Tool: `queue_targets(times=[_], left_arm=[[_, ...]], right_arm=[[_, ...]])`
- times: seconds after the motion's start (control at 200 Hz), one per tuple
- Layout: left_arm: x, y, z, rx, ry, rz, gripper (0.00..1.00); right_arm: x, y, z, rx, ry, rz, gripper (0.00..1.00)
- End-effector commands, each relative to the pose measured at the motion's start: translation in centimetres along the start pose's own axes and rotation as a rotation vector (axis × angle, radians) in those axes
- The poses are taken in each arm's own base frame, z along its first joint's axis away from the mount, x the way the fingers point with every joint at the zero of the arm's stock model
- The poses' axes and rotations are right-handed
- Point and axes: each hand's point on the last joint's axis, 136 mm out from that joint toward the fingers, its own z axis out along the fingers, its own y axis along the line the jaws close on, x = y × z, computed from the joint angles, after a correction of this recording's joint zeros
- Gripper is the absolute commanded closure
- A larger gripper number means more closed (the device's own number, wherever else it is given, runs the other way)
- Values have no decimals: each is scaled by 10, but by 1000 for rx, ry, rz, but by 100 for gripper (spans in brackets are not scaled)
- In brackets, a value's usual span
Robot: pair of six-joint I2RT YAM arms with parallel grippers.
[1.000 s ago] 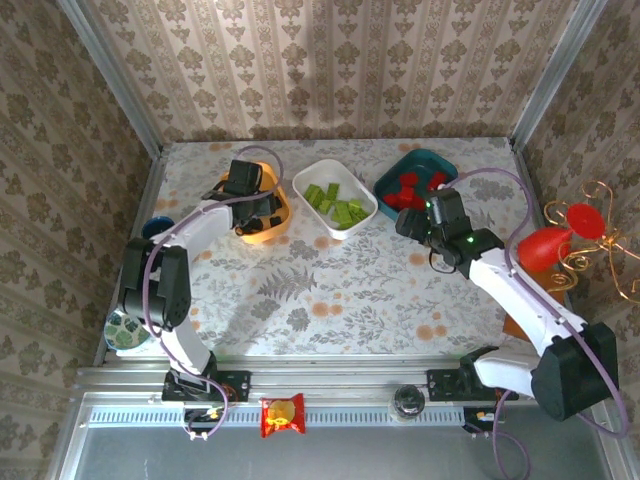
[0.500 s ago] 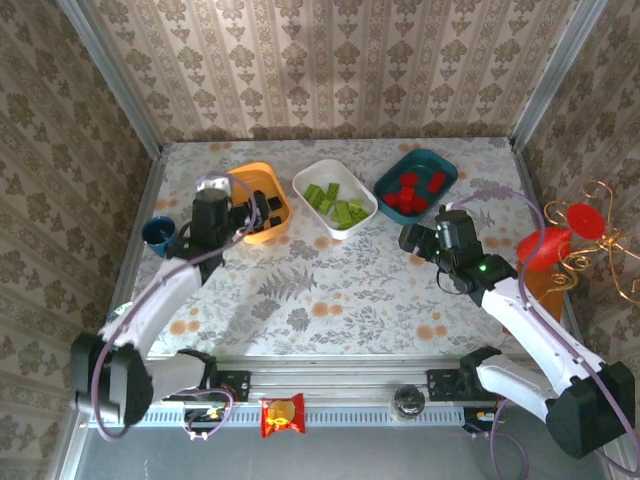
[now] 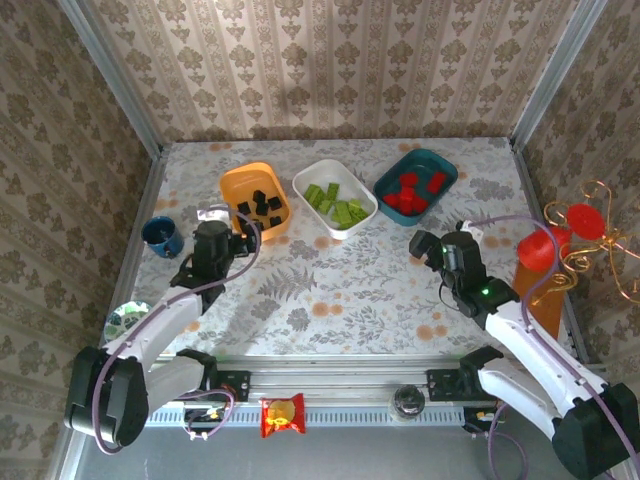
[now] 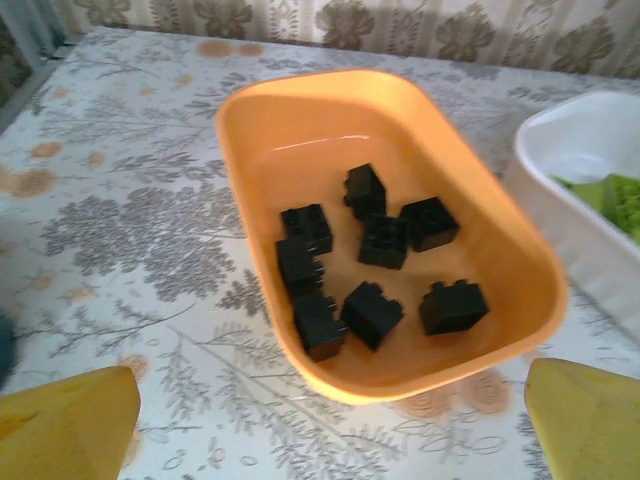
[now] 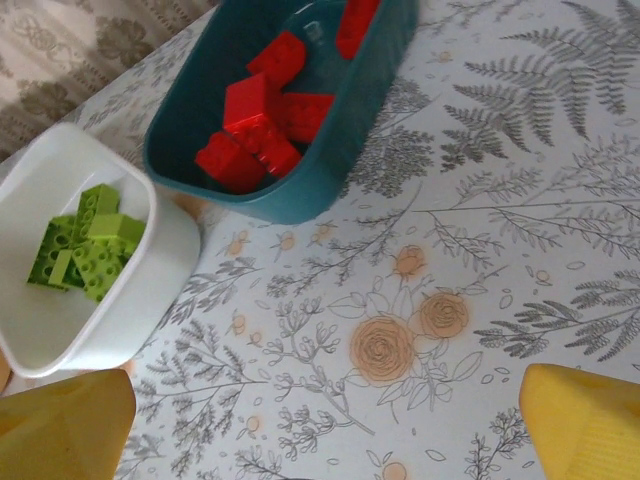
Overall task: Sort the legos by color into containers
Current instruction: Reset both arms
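Note:
Three containers stand in a row at the back of the table. The orange tub [image 3: 229,189] [image 4: 240,130] holds several black legos [image 3: 262,206] [image 4: 380,240]. In the white tub [image 3: 305,176] [image 5: 160,250] [image 4: 560,190] lie lime green legos [image 3: 338,206] [image 5: 85,245] [image 4: 615,195]. Red legos [image 3: 408,190] [image 5: 255,125] fill the dark teal tub [image 3: 441,164] [image 5: 330,170]. My left gripper [image 3: 230,230] [image 4: 325,440] hangs open and empty just in front of the orange tub. My right gripper [image 3: 430,246] [image 5: 325,440] is open and empty over bare tablecloth, in front of the teal tub.
A small dark blue cup [image 3: 160,236] stands at the left edge, and a round patterned bowl [image 3: 122,320] sits nearer the front left. A red and gold ornament [image 3: 560,236] stands at the right edge. Patterned walls close in three sides.
Both arms have drawn back from the tubs toward the near edge. The left one left the orange tub and the right one left the teal tub, and both sets of jaws opened wider.

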Motion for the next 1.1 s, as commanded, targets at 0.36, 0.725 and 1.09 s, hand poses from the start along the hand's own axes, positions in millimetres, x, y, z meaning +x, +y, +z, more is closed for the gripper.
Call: queue_targets(times=[0.36,0.725,1.09], left_arm=[[6,121,32,-376,-74,66,0],[23,92,64,-143,-214,145,0],[24,96,73,-190,-140,146,0]], right_arm=[[-31,-18,-6,36,-260,27,0],[-36,-17,0,72,-264,-99,0],[-54,-20,7,117,-384,-242,0]])
